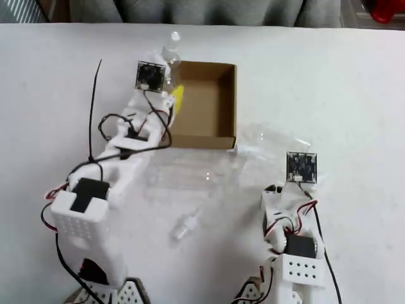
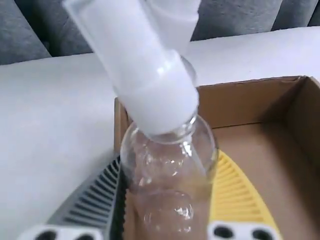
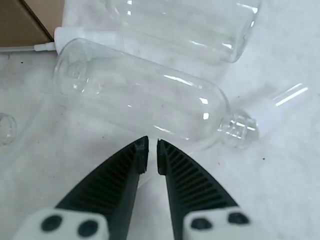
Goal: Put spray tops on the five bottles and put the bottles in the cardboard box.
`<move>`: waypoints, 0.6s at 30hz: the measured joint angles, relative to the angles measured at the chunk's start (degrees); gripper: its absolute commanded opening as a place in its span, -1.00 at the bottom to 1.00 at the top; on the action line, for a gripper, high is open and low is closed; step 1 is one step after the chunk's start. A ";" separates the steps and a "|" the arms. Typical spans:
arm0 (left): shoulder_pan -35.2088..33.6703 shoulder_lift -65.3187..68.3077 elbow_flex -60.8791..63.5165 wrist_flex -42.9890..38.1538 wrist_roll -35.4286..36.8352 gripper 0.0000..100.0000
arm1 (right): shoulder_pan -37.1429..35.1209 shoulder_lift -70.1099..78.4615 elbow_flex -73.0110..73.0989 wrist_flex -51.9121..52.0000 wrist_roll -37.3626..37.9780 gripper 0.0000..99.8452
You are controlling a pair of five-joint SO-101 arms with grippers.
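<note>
The bottle [image 2: 166, 150] I am working with is clamped in the left hand [image 2: 169, 172], grey finger on one side and yellow finger on the other. It is clear and rounded, and its white spray top [image 2: 145, 75] is seated on the neck, jutting out past the fingertips at a tilt. From above, this bottle [image 1: 171, 56] hangs at the cardboard box's [image 1: 205, 107] far left corner. The yellow finger is on the box side and the grey finger is over the bare tabletop [image 1: 354, 95]. The box wall [image 2: 250, 102] rises just beyond the fingers, right under the bottle's body.

The right hand [image 3: 152, 150] is closed down to a thin slit and grips nothing. It hovers low over the tabletop. Just ahead of its fingertips a second bottle [image 3: 140, 95] lies on its side, clear, crossing their line. A white cap piece [image 3: 277, 102] lies at its threaded neck; I cannot tell whether it is screwed on. Beyond that, farther from the fingers, lies a third bottle [image 3: 185, 22], also flat and clear. Another sprayer [image 3: 75, 36] sits at the second bottle's base end, its thin tube pointing toward the box corner.

Between the two arms, nearer their bases, a small pale piece [image 1: 183, 226] lies alone on the tabletop. It looks like a loose sprayer, though I cannot be sure.
</note>
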 measured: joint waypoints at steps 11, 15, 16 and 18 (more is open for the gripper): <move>0.09 0.00 0.26 -0.09 0.00 -0.51 | 0.00 0.00 0.00 0.00 0.00 -0.97; 0.09 0.00 0.26 -0.09 0.00 -0.50 | 0.00 0.00 0.00 0.00 0.00 -0.97; 0.09 0.00 0.26 -0.09 0.00 -0.50 | 0.00 0.00 0.00 0.00 0.00 -0.97; 0.09 0.00 0.35 -0.09 0.00 -0.50 | 0.00 0.00 0.00 0.00 0.00 -0.97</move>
